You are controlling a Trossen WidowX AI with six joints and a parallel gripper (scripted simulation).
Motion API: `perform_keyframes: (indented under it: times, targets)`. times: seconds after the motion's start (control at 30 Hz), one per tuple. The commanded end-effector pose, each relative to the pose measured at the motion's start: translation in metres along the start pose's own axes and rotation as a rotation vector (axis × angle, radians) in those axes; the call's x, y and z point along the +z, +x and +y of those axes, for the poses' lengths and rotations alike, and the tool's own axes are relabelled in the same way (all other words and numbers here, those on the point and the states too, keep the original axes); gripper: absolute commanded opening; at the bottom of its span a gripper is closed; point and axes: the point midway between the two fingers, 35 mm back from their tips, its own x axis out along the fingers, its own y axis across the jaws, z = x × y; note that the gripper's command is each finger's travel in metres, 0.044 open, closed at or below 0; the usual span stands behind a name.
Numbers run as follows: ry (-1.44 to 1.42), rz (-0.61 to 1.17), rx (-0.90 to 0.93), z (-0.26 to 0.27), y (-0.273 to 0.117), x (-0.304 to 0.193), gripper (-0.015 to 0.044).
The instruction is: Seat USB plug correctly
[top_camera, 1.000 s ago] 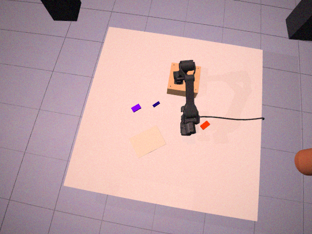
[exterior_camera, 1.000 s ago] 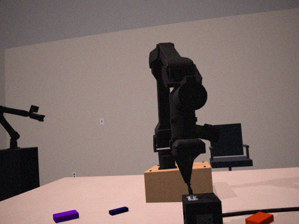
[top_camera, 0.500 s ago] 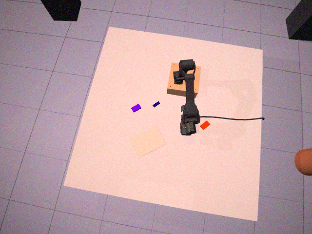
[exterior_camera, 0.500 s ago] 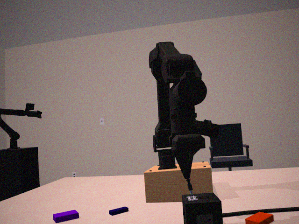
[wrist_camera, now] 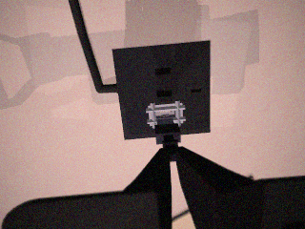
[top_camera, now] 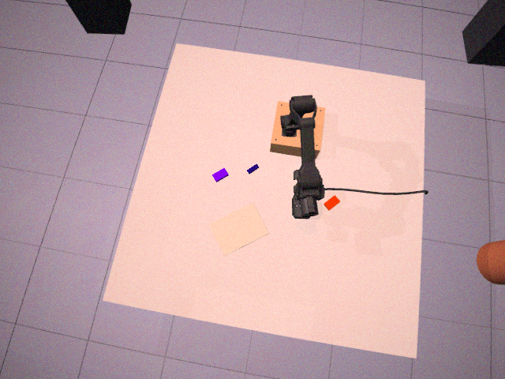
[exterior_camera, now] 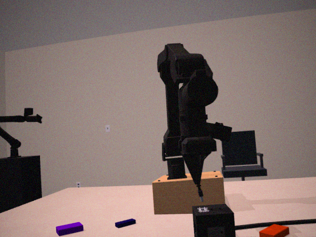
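Jaws: clamped on the plug, above the cube.
Socket: unoccupied, directly below the plug.
Cable: lies along the surface.

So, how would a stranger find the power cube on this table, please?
Start at the tan wooden block under the arm. In front of it stands the black power cube, with a cable running away. It alone carries a pale metal socket on top.

dark arm over pale table, orange block beside gripper
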Motion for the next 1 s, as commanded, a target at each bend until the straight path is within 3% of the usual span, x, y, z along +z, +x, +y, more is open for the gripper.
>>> perform_keyframes:
  times: [0.0,0.33,0.97]
  targets:
    - [0.001,-0.001,-0.007,-0.0016,-0.0047,0.0002,0.0]
    - [0.066,0.0,-0.003,-0.0006,-0.0036,0.0,0.0]
    - [0.563,-0.001,-0.002,-0.0003,-0.0031,0.0,0.0]
